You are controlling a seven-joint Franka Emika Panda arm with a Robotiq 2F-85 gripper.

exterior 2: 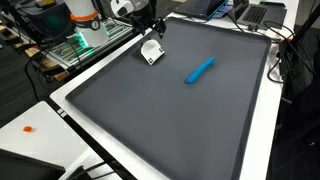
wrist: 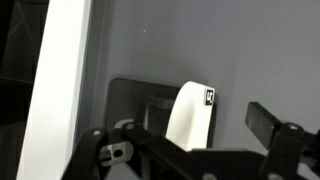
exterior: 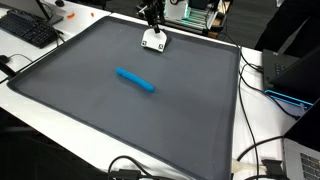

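At the mat's [exterior: 100, 115] far edge, partway along it in both exterior views, the end effector [exterior: 153, 24] hangs over a white piece [exterior: 154, 41], fingers pointing down. Fingers apart, nothing between them; a clear gap shows above the piece in an exterior view [exterior 2: 151, 52], so no contact. Wrist view: white piece [wrist: 190, 115] sits between the spread fingers [wrist: 272, 120], roughly centred, a small dark tag at its top corner. It rests on a darker grey square patch; what that patch is, cannot tell. White counter [wrist: 62, 80] edge runs just beside the patch on one side. Blue cylinder [exterior: 135, 80] lies flat near the mat's middle, well apart from the end effector [exterior 2: 150, 30] and from the white piece, lying on a slant to the mat's edges [exterior 2: 200, 70]. Grey mat [exterior 2: 180, 125] covers most of the counter [exterior 2: 72, 108]. Keyboard [exterior: 30, 28] off the mat at one corner. Cables trail along the counter's [exterior: 244, 125] near edge.
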